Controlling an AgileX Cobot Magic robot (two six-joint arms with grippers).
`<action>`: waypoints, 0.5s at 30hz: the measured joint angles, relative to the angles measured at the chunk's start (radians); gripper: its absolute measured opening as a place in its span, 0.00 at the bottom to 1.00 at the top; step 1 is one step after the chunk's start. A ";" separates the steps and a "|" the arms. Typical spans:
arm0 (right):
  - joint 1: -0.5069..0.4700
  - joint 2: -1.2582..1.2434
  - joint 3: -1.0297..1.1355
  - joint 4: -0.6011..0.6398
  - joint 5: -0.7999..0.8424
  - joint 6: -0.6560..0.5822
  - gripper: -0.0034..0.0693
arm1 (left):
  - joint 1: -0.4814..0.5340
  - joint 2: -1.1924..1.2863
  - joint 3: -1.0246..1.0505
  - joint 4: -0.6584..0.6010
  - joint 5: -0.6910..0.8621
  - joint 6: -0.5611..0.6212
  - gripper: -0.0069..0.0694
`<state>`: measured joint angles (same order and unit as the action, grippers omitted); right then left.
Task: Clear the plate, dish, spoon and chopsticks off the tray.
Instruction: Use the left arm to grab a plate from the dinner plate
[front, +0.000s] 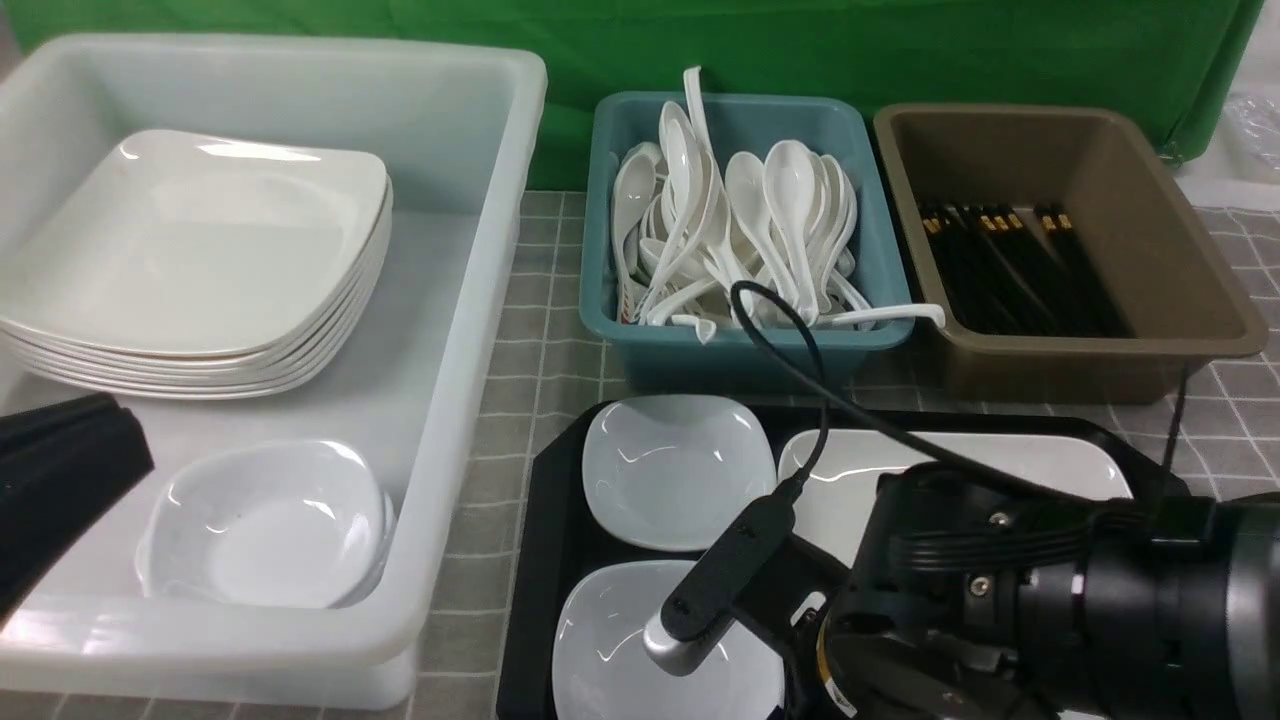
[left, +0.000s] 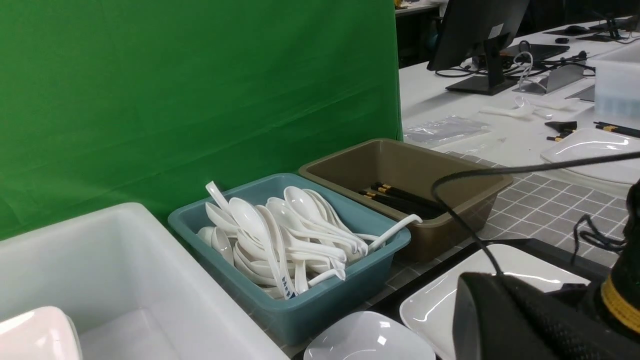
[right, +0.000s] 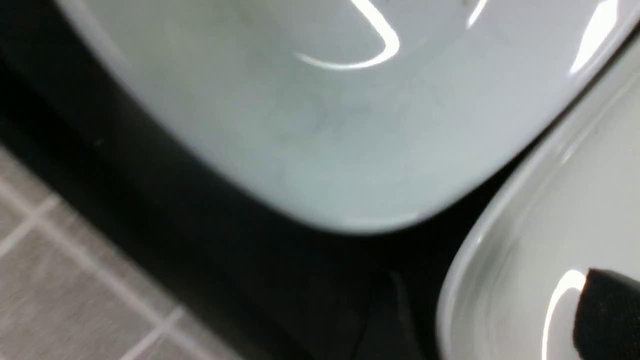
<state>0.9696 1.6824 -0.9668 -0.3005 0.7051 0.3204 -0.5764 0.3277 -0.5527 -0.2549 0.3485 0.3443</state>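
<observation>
The black tray (front: 553, 500) lies at the front centre. Two small pale dishes sit on its left side, one further back (front: 680, 470) and one nearer (front: 610, 660). The large white plate (front: 960, 460) lies to their right, half covered by my right arm (front: 1000, 590), which is low over the tray. In the right wrist view one black fingertip (right: 610, 310) hovers over the plate (right: 525, 280) beside a dish (right: 350, 125), with nothing gripped. My left gripper (front: 70, 470) is shut and empty over the white tub. Spoons and chopsticks are in the bins behind the tray.
The translucent white tub (front: 470, 330) on the left holds a stack of big plates (front: 200, 260) and small dishes (front: 265, 525). Behind the tray stand a teal bin (front: 740, 345) heaped with white cutlery and a brown bin (front: 1090, 350) with black sticks. A cable (front: 800, 370) loops above the tray.
</observation>
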 joint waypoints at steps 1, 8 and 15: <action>0.000 0.015 -0.002 -0.013 -0.001 0.001 0.74 | 0.000 0.001 0.000 0.000 0.000 0.000 0.10; 0.000 0.056 -0.005 -0.043 -0.010 0.002 0.74 | 0.000 0.003 0.001 0.000 0.000 0.000 0.10; 0.000 0.057 -0.005 -0.052 -0.024 0.002 0.74 | 0.000 0.003 0.001 0.000 0.000 0.000 0.10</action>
<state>0.9696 1.7397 -0.9718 -0.3522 0.6808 0.3226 -0.5764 0.3309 -0.5519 -0.2549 0.3485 0.3443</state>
